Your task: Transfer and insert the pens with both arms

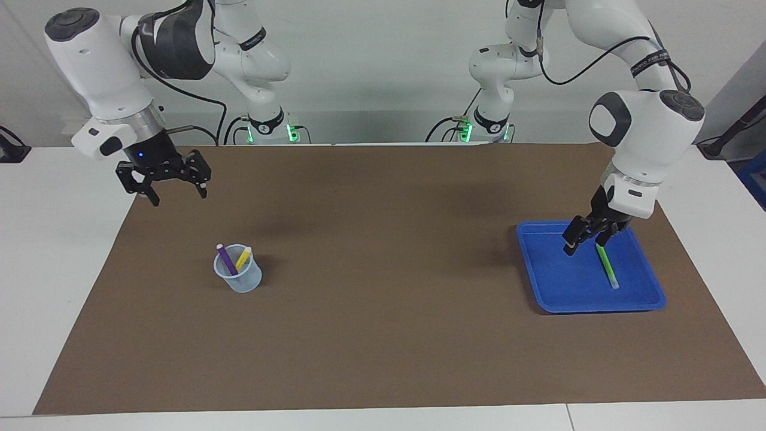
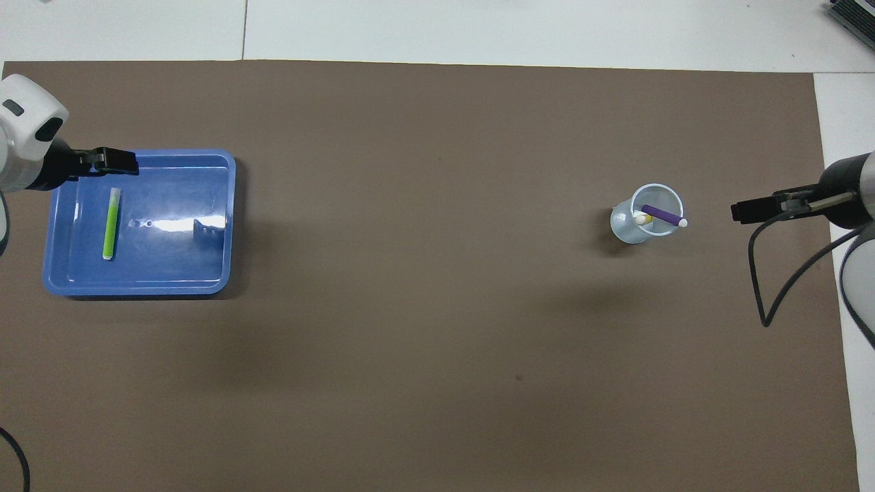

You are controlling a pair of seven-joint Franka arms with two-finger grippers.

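The bright green pen (image 1: 607, 266) lies flat in the blue tray (image 1: 598, 305) and also shows in the overhead view (image 2: 109, 225). My left gripper (image 1: 584, 243) is open and hangs over the tray high above this pen, not touching it; it also shows in the overhead view (image 2: 113, 161). The purple pen (image 1: 226, 258) and the yellow pen (image 1: 243, 258) stand tilted in a clear cup (image 1: 239, 280). My right gripper (image 1: 179, 196) is open and empty, raised over the mat's edge at the right arm's end of the table.
A brown mat (image 1: 383, 335) covers most of the white table. The tray (image 2: 137, 287) sits at the left arm's end and the cup (image 2: 625, 229) toward the right arm's end. A black cable (image 2: 772, 287) loops by the right wrist.
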